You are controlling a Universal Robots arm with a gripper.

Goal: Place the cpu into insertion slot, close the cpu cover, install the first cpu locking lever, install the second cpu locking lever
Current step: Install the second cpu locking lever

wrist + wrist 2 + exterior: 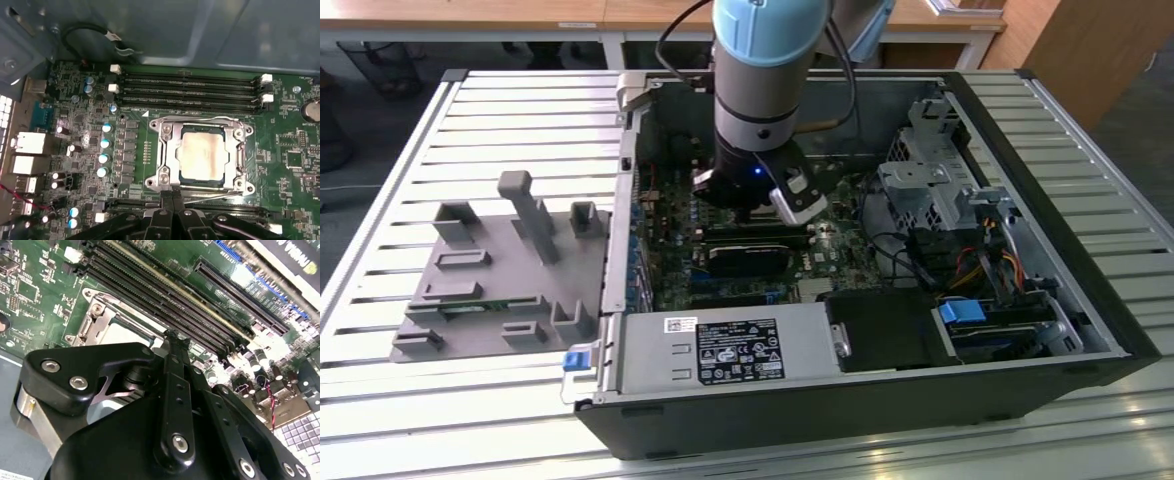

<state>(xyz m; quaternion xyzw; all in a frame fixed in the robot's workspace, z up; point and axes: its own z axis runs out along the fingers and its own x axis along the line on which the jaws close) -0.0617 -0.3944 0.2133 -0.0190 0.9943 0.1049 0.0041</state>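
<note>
My gripper (172,200) hangs low over the board (90,145) inside the open case (1067,300), its tips drawn together with no gap and nothing between them, right at the near edge of the slot (202,153). In the first wrist view the cpu (202,155) already lies in the slot, flat, its pale metal face up; the cover (167,150) is down around it, its window framing the chip. A thin lever (212,196) runs along the slot's edge just beside my tips — whether it is latched I cannot tell. I judge the chip light, stiff and smooth-faced, yet fragile underneath, where the socket's contacts would not forgive any sliding or skewed pressure; it is best taken by two opposite edges, never pressed on the face. The cover reads as thin stamped metal, springy rather than rigid, best pushed at its free edge. The lever is slim wire, stiff but sprung — I expect it to fight back and to slip off a smooth fingertip, so the bent end is the place to bear on. In the second wrist view the memory slots (170,295) run close alongside, leaving little room.
</note>
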